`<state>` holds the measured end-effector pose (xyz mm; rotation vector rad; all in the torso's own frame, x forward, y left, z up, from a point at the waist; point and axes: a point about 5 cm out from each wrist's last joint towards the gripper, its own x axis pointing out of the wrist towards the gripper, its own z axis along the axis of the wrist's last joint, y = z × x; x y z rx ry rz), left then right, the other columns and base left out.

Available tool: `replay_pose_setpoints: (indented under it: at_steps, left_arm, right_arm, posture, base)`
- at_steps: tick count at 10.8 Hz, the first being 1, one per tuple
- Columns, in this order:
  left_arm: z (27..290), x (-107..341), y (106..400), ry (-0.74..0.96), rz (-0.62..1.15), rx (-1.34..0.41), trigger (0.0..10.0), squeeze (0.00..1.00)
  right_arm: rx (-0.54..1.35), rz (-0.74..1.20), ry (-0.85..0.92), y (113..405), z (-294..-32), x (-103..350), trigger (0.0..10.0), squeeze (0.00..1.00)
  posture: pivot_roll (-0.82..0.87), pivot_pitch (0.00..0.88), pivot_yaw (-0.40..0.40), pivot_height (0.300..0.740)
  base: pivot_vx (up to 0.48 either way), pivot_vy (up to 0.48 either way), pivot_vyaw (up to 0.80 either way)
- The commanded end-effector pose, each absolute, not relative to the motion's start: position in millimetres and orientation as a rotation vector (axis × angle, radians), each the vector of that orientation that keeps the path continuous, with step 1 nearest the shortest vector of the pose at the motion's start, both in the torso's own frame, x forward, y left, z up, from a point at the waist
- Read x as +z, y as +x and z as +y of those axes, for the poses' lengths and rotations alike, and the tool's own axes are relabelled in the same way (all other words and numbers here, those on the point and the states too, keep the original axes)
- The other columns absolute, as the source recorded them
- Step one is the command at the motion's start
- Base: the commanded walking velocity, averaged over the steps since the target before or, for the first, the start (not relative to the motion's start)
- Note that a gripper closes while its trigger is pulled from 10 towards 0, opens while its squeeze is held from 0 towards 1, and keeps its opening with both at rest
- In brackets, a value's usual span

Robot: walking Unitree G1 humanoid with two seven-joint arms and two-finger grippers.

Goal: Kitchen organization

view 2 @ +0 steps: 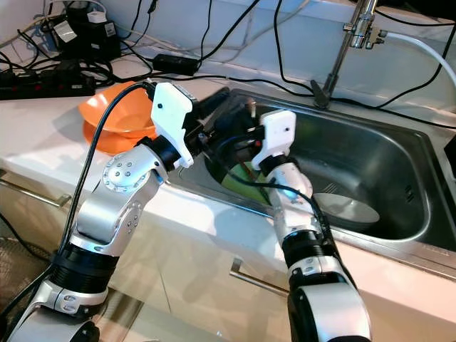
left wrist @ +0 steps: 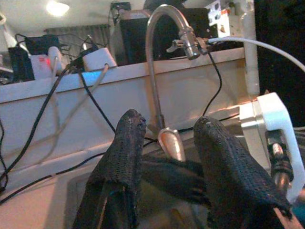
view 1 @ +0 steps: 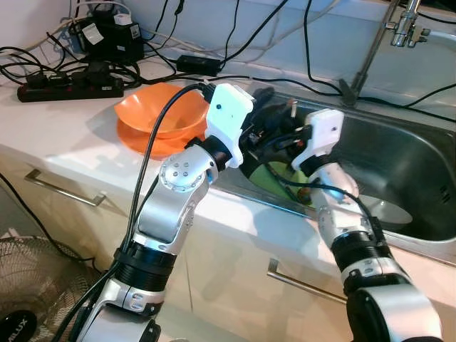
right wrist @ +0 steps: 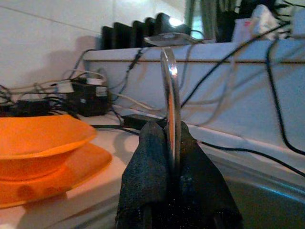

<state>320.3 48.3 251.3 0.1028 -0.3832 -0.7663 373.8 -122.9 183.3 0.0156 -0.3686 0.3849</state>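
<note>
Going left to right: the orange bowl is sitting on an orange plate on the surface, just left of the sink, and neither claw is touching it. Next, the left claw is reaching out over the sink's left rim with its fingers spread and nothing between the pads. We're reading the thin shiny metal piece as a spoon. In the left wrist view its rounded end is poking up right in the gap between the spread fingers, slightly beyond the tips. The right claw is coming in from the other side and is pressed together, pinching the spoon low down. In the right wrist view the spoon is showing edge-on, with its long axis standing near upright above the fingertips. So the two claws are facing each other over the sink edge, almost nose to nose, and the spoon is being held between them by the right one. We're judging this as a handover setup. The left claw is the free one, the spoon is lying straight ahead of it, and the spoon's long axis is running roughly parallel to the left fingers' gap, so closing there would be catching the upper part. The risk is that the right fingers are crossing low in the same gap. Further right, something green and a pale plate are lying in the sink, both untouched.
</note>
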Motion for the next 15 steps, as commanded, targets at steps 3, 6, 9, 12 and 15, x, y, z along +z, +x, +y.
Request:
replay_pose_setpoints:
  at_steps: [3,6,9,12,15]
  left_arm:
    - [60,242,321,0.122,-0.338,-0.716,10.0,0.0]
    - [65,216,315,0.165,-0.222,-0.737,10.0,0.0]
    - [63,182,301,0.177,-0.063,-0.78,10.0,0.0]
    - [64,169,296,0.168,0.007,-0.759,10.0,0.0]
    - [66,163,294,0.178,0.056,-0.761,10.0,0.0]
  right_arm:
    - [0.265,-0.289,-0.014,386,-144,182,0.0,0.0]
    - [0.15,-0.181,-0.042,394,-159,177,10.0,0.0]
    - [0.056,-0.007,-0.044,397,-167,158,10.0,0.0]
    - [0.009,0.155,0.0,393,-168,135,10.0,0.0]
    - [0.034,0.222,0.007,389,-160,121,10.0,0.0]
  posture:
    - [0.25,0.014,-0.039,0.74]
    - [0.26,0.015,-0.037,0.74]
    - [0.27,0.015,-0.04,0.74]
    - [0.28,0.015,-0.044,0.74]
    - [0.29,0.017,-0.049,0.74]
  base:
    - [0.0,0.0,0.0]
    - [0.0,0.0,0.0]
    - [0.0,0.0,0.0]
    - [0.0,0.0,0.0]
    - [0.0,0.0,0.0]
